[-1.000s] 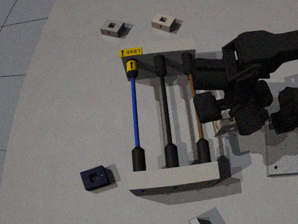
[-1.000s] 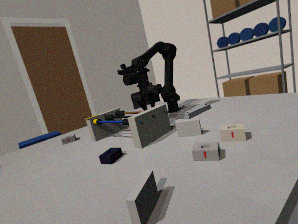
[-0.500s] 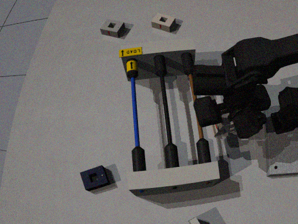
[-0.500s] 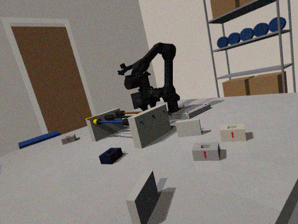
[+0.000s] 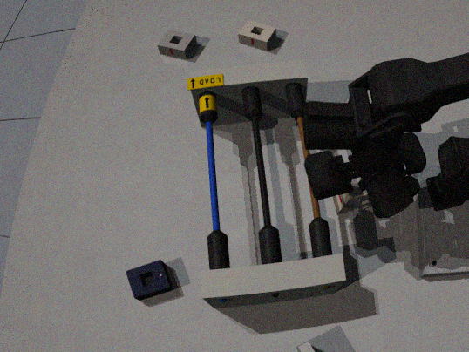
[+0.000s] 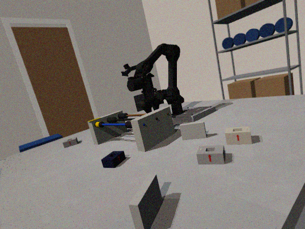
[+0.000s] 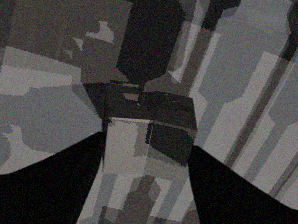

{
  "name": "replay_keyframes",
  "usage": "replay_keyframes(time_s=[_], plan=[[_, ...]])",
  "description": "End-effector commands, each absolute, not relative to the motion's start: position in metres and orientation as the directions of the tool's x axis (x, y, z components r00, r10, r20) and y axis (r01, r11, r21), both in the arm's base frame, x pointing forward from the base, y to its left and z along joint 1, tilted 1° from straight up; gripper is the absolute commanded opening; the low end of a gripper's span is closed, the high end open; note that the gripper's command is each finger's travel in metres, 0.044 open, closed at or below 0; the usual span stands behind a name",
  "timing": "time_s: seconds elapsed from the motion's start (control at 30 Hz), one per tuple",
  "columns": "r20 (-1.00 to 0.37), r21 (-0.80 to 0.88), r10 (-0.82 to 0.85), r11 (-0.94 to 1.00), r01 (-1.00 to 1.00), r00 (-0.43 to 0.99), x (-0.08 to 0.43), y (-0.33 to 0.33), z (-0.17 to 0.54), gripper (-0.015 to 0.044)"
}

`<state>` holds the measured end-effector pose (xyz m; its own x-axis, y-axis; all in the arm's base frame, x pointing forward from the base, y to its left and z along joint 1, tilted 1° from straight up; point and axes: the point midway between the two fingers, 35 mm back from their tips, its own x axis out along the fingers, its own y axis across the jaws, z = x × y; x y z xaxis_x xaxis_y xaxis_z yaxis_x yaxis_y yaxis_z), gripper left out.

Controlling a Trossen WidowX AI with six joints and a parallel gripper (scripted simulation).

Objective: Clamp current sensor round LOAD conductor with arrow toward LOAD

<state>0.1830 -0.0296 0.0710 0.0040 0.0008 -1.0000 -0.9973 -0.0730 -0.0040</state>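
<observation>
End effector: while partly open, the end effector (image 7: 148, 145) grips the sensor (image 7: 127, 145).
Sensor: on or just above the desk (image 5: 109, 174) (image 6: 85, 193), beside the brown conductor (image 5: 307, 152).
LOAD conductor (image 5: 212, 174) (image 6: 114, 124): blue, bare of any sensor.
</observation>
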Motion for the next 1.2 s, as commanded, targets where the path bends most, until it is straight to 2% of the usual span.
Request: replay_keyframes(time_s=[0.0,0.17,1.0,1.17], plan=[[-1.000,-0.004,0.001,-0.073,-0.997,0.004,0.183,-0.030,0.072,0.0135],[-1.000,-0.005,0.000,-0.074,-0.997,0.005,0.186,-0.030,0.086,0.0003],[-1.000,-0.005,-0.005,-0.078,-0.997,0.005,0.190,-0.031,0.183,0.0000],[-1.000,-0.012,-0.006,0.007,-1.000,0.012,0.195,-0.032,0.183,0.0000]])
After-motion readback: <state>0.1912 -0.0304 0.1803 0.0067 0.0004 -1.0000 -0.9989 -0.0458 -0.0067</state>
